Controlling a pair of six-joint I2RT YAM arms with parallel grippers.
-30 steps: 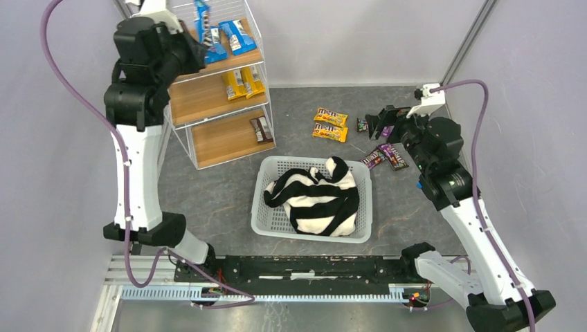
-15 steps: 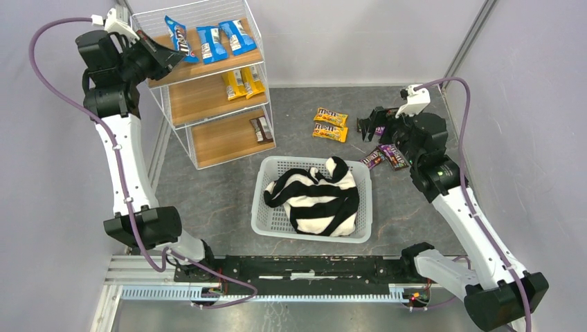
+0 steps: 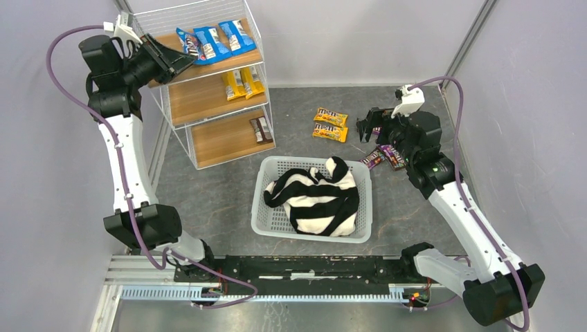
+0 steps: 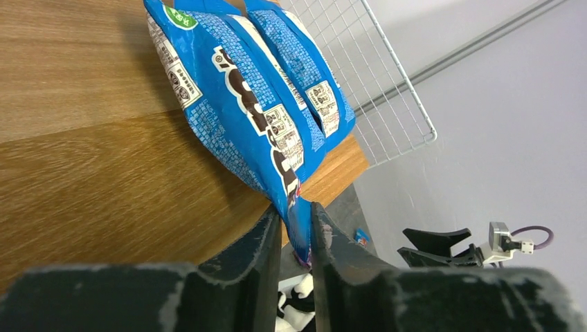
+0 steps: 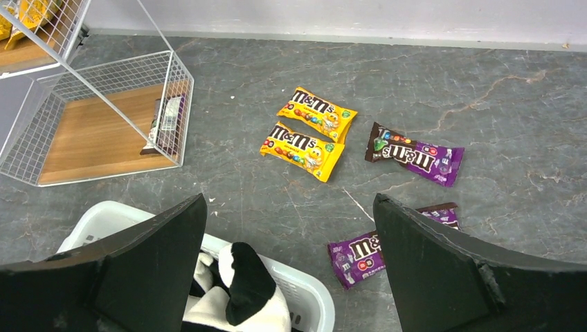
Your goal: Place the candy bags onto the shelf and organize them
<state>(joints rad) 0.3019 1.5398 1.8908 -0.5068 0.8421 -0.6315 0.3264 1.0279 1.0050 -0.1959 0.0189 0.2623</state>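
My left gripper (image 3: pixel 177 63) is at the front left of the shelf's (image 3: pixel 208 104) top board, just opening around the end of a blue candy bag (image 4: pixel 239 104) that lies beside two other blue bags (image 3: pixel 223 39). Two yellow bags (image 3: pixel 243 83) are on the middle board and a dark bag (image 3: pixel 261 128) is on the bottom board. On the floor lie two yellow bags (image 5: pixel 308 131) and three purple bags (image 5: pixel 414 153) (image 5: pixel 363 257) (image 5: pixel 440 213). My right gripper (image 5: pixel 289 200) hangs open and empty above the floor, near the purple bags.
A white lattice basket (image 3: pixel 266 207) holding a black-and-white striped cloth (image 3: pixel 315 197) sits in the middle, between the shelf and the loose bags. Grey walls close in on the left, back and right. The arm bases and rail run along the near edge.
My left arm has moved slightly down and sideways at the left end of the shelf's top board, and its gripper has begun to open on the blue bag. My right gripper has shifted slightly left.
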